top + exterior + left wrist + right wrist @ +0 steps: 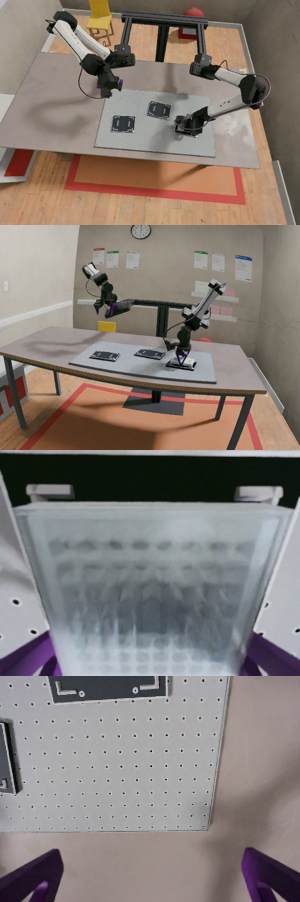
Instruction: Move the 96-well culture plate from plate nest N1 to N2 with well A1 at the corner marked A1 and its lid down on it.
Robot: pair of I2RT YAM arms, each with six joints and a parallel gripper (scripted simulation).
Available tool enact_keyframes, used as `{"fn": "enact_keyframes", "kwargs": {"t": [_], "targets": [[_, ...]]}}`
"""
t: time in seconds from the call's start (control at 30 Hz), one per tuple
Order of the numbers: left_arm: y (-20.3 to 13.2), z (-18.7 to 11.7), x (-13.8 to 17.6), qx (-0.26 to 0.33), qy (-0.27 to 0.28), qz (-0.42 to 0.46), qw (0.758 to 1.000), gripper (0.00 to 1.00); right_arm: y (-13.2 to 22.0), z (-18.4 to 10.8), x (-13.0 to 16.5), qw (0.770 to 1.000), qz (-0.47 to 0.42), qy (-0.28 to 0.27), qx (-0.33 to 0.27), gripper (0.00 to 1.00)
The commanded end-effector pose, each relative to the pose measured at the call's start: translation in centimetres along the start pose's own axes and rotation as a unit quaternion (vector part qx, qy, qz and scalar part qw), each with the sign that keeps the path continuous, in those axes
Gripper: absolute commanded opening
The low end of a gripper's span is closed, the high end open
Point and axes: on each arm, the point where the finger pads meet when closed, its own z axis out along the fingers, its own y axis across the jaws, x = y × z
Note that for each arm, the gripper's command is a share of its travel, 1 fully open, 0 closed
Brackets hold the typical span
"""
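At ten o'clock of the perforated board (139, 143) (112, 364) (15, 615) (125, 791), in the top view with twelve toward the arms' stand, the right gripper (109, 84) (104, 313) (152, 857) hangs above the table, its fingers wide apart with nothing between them. At nine o'clock sits an unoccupied nest, apparently N1 (123, 127) (104, 355) (110, 686), the plate's starting place. A third nest (159, 110) (149, 353) (4, 766), also unoccupied, lies toward twelve, between the outer pair.

At four o'clock, the culture plate (181, 126) (184, 365) (150, 615) is at the far nest, which by its place on the arms' left is N2 (190, 135) (174, 367) (150, 477). The left gripper (186, 123) (184, 362) (151, 629) clasps the plate by its sides, purple fingers flanking it in the wrist view. The clear lid appears to be on.

The carry looks all but complete: the plate is out of N1 and at its destination. Still to come are confirming or finishing the seating, letting go and backing away. Whether the plate sits flat inside the locators, whether the lid is fully down and whether A1 meets its marked corner cannot be told; a tilted edge could catch on a locator.
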Motion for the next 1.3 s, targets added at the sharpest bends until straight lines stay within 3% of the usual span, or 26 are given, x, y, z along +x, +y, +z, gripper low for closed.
{"fn": "enact_keyframes", "kwargs": {"t": [0.0,1.27], "targets": [[-0.5,0.8,0.1,0.006,-0.002,0.000,1.000,0.00,0.0,-0.2,-0.2,1.000,-0.003,-0.003,-0.002,1.00],[0.4,0.2,-0.1,-0.005,-0.002,-0.001,1.000,0.00,0.0,-0.2,-0.2,1.000,-0.003,-0.003,-0.002,1.00]]}}
